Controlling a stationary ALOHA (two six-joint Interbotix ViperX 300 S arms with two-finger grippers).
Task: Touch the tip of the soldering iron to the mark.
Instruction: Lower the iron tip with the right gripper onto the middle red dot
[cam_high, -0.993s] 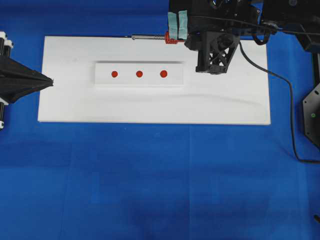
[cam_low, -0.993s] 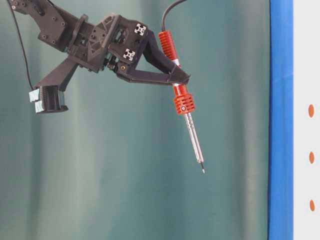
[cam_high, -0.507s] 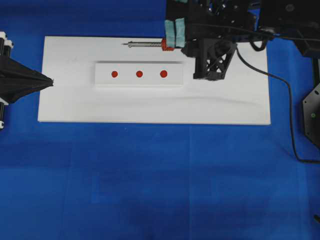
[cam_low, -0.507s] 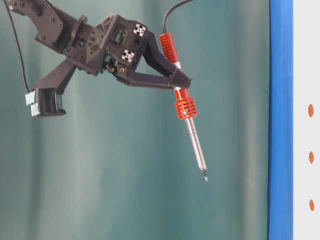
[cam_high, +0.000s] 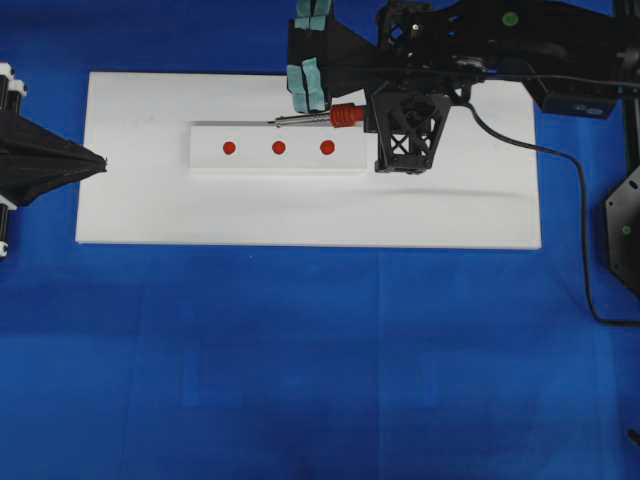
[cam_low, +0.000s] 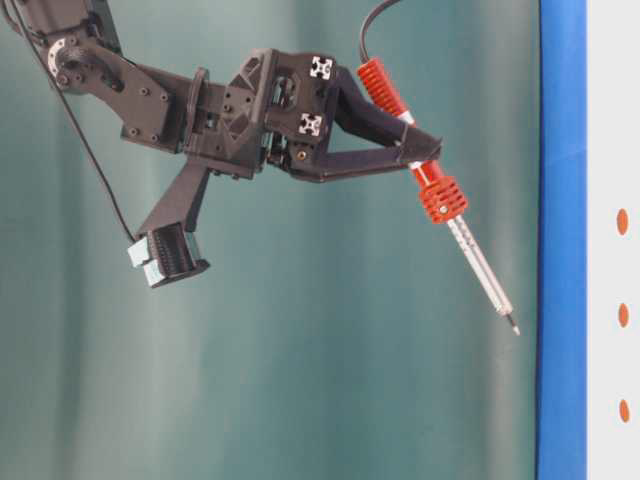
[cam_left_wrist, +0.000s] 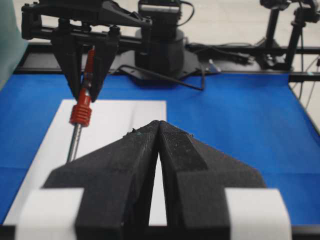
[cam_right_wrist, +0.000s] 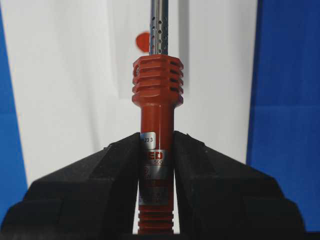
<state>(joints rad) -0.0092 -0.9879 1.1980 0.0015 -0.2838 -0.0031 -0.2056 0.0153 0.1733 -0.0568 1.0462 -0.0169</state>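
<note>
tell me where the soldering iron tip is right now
In the overhead view the tip sits at the far edge of the raised white strip, just beyond the middle red mark; the table-level view shows it in the air.

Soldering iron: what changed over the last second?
The right gripper, shut on the soldering iron throughout, carried it from the white board's far edge toward the red marks, tilting it more. The tip remains above the surface. Left gripper and marks unchanged.

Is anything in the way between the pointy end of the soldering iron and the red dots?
Nothing visible is. The tip of the soldering iron hangs in open air, short of the red dots on the white block.
</note>
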